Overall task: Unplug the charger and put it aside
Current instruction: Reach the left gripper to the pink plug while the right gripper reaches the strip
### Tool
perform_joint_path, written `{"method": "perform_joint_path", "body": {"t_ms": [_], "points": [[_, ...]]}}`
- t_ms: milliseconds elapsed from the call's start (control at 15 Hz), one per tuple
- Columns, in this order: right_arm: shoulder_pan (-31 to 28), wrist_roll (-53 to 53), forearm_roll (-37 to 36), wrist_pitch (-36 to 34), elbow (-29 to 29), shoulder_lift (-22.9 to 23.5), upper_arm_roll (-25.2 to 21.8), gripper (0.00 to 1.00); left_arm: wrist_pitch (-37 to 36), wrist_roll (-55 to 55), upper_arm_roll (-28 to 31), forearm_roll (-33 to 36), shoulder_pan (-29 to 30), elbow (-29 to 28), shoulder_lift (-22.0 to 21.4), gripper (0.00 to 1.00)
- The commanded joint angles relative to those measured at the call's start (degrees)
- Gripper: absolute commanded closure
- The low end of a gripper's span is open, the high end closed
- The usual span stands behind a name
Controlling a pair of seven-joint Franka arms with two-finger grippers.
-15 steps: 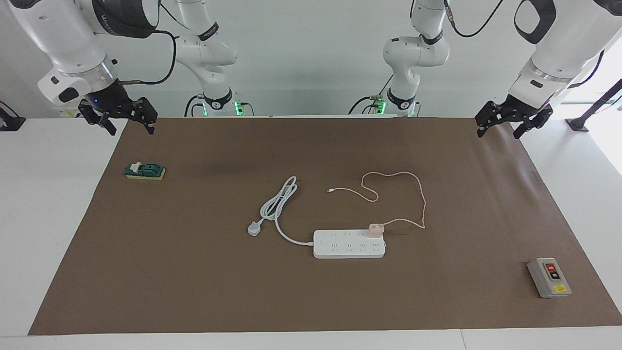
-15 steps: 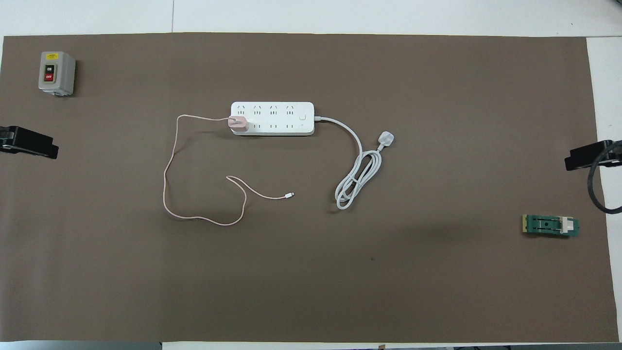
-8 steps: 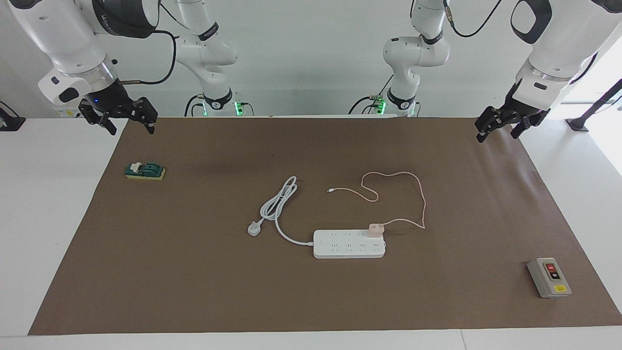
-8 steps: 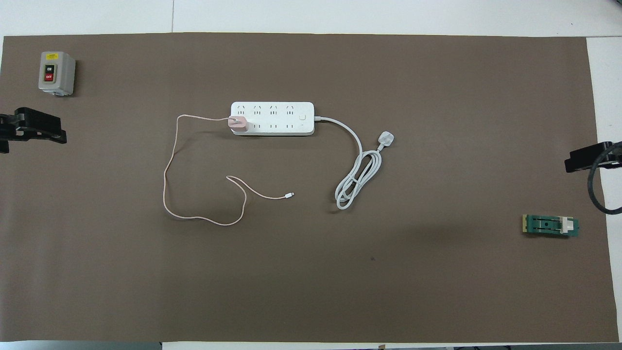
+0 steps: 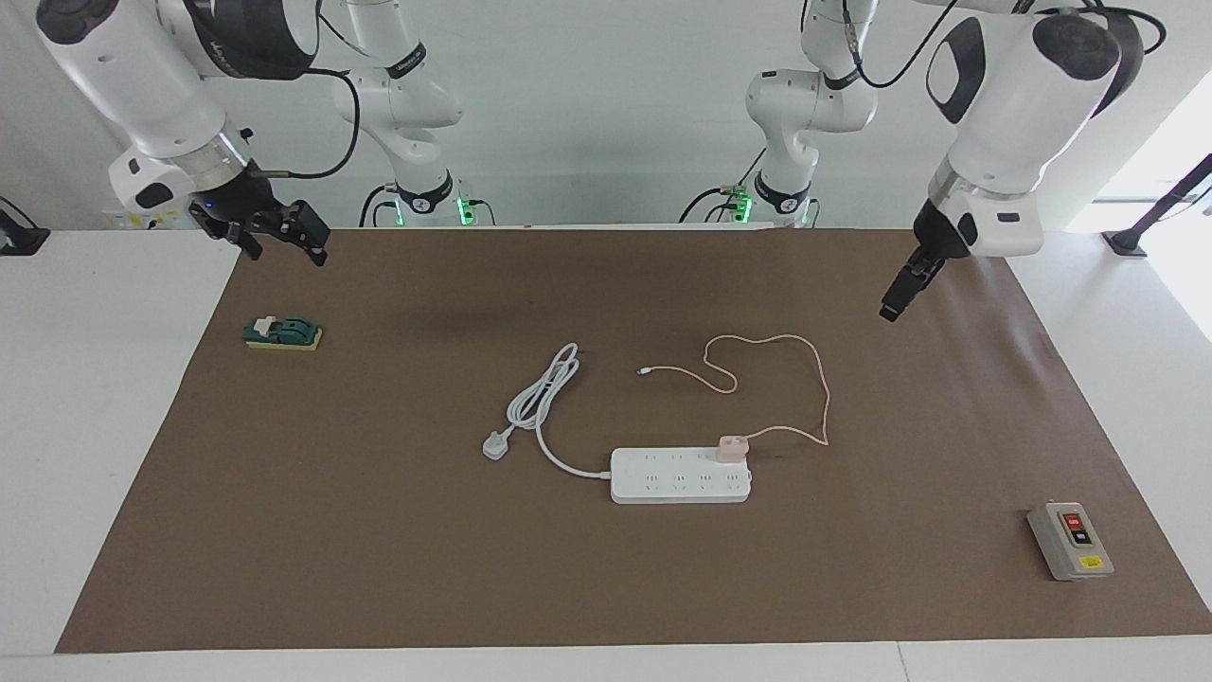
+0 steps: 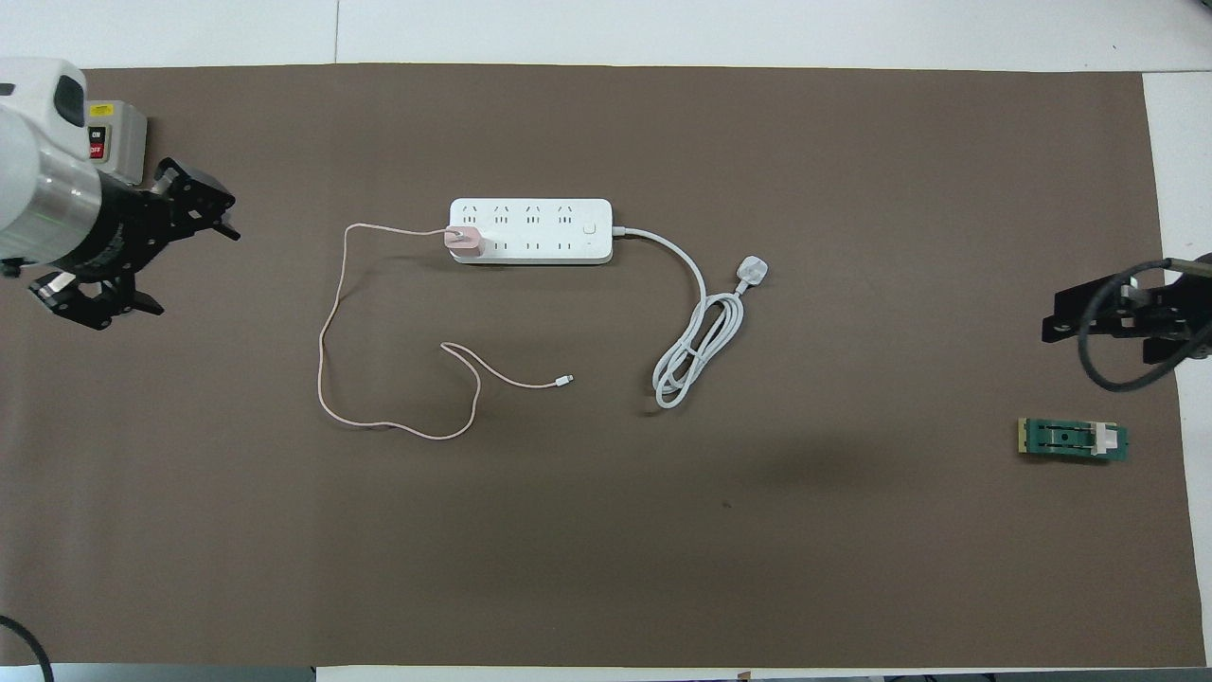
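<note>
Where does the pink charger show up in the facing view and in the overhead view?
Facing view: the charger sits plugged into the power strip at its end toward the left arm, on the edge nearer the robots, a little right of centre.
Overhead view: the charger is left of centre, at the same end of the strip.
Shared landmark: the white power strip.

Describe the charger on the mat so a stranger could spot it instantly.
Find the long white multi-socket power strip mid-way along the brown mat. At its end toward the left arm sits a small pale pink cube charger, plugged in. Unlike the white three-pin plug nearby, it trails a thin pink cable.
</note>
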Motion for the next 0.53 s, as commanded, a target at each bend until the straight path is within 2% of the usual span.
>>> {"method": "perform_joint_path", "body": {"t_ms": [0,133,333,467], "points": [[1.83,12.97,6.62,3.58,-3.38,0.88,0.58,0.00,3.65,-8.93,0.84,-2.06,-1.84,-0.40,3.52,0.00],[2.00,20.45,11.64,5.86,-3.20,4.84,0.75,0.00,7.07,-16.21,0.84,-2.24,-3.76,-0.14,5.98,0.00],[6.91,35.10,20.69,11.56,-3.20,10.90,0.75,0.00,12.35,-28.68,0.84,-3.63,-5.78,0.12,9.05,0.00],[10.51,43.39,26.58,16.40,-3.29,13.99,0.75,0.00,13.42,-31.62,0.85,-3.82,-6.76,1.09,12.22,0.00]]}}
